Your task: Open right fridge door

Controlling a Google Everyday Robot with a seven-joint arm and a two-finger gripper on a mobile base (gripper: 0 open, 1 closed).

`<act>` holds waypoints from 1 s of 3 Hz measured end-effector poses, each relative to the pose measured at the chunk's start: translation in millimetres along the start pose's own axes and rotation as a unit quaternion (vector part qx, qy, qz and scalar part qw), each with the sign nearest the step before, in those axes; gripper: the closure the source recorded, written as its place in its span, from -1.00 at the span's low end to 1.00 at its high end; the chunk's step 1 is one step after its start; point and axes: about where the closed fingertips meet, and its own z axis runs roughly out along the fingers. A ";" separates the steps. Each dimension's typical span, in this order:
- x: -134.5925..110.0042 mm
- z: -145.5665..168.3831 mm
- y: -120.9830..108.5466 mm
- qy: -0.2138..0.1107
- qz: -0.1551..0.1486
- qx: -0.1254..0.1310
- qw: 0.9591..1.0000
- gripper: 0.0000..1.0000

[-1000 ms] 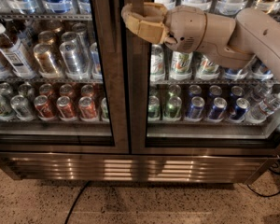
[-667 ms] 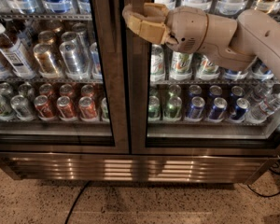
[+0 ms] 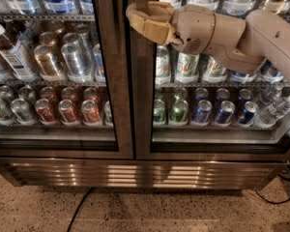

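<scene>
Showing the tall, glass-paned, dark brushed-metal-framed right fridge door (image 3: 212, 129), which is standing closed at 3 o'clock of the view. The beige two-finger gripper (image 3: 140, 21) is sitting near 12 o'clock, overlapping that door's 9 o'clock frame edge. Whether it is clenching or released cannot be told.

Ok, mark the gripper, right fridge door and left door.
gripper (image 3: 136, 16): camera view, its tip by the door seam.
right fridge door (image 3: 144, 115): camera view, inner frame edge.
left door (image 3: 119, 115): camera view, inner frame edge.
</scene>
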 end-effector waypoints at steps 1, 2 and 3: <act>0.0 0.0 0.0 0.000 0.000 0.000 1.000 0.63; 0.0 0.1 0.0 0.000 0.000 0.000 1.000 0.17; 0.0 0.1 0.0 0.000 0.000 0.000 1.000 -0.30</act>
